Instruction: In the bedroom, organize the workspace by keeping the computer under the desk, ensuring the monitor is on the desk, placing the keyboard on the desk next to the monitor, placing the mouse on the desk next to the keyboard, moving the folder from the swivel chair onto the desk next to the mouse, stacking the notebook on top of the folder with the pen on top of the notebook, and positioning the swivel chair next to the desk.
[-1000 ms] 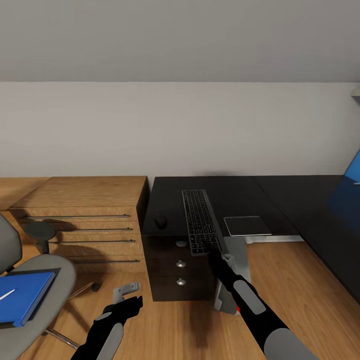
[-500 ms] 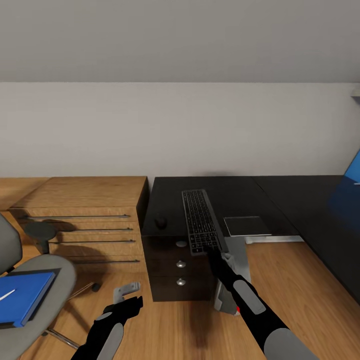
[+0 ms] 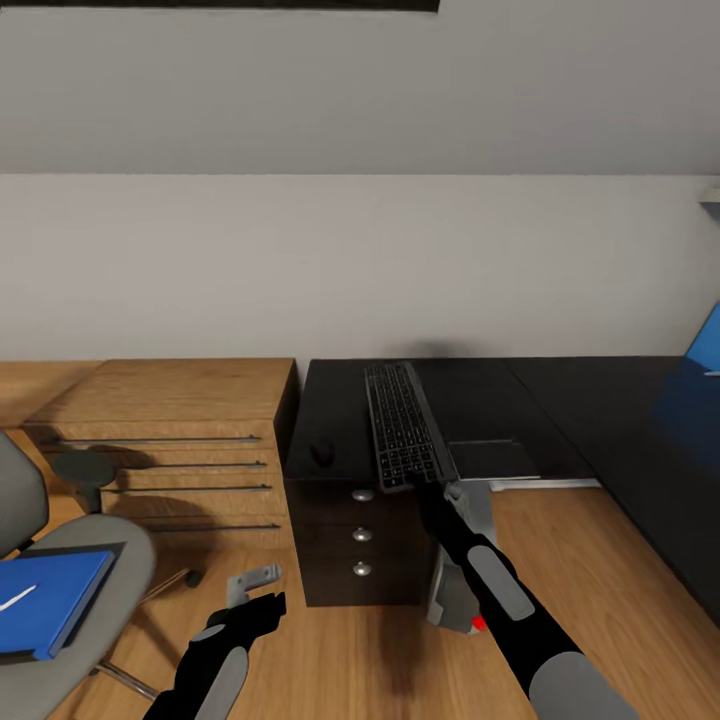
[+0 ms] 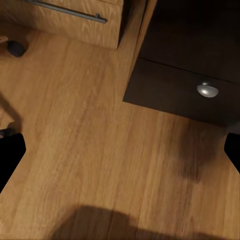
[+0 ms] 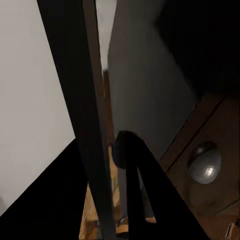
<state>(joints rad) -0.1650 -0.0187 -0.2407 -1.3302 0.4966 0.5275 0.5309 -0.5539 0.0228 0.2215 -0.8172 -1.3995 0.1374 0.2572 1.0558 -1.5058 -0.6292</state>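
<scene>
The dark grey keyboard [image 3: 403, 424] runs front to back over the glossy black desk [image 3: 340, 400], its near end past the desk's front edge. My right gripper [image 3: 424, 492] is shut on that near end; in the right wrist view the keyboard [image 5: 75, 100] is a dark edge-on strip. The black mouse [image 3: 322, 452] sits left of it. A thin dark notebook [image 3: 495, 458] lies flat to its right. The silver computer [image 3: 470, 520] stands on the floor behind my right arm. At far left the swivel chair [image 3: 110, 590] carries the blue folder [image 3: 50, 598] with the white pen [image 3: 16, 599] on top. My left gripper [image 3: 255, 595] hangs open over the floor.
A light-wood drawer cabinet [image 3: 170, 440] stands left of the desk. The desk's drawer block shows round silver knobs [image 3: 362, 534] [image 4: 207, 90]. The desk turns along the right side, where something blue [image 3: 708, 345] leans at the picture's edge. Wood floor [image 4: 100, 150] lies under my left gripper [image 4: 120, 150].
My right gripper has carried the keyboard a little farther over the desk toward the wall. The head view has tipped slightly upward. The left arm has not moved.
</scene>
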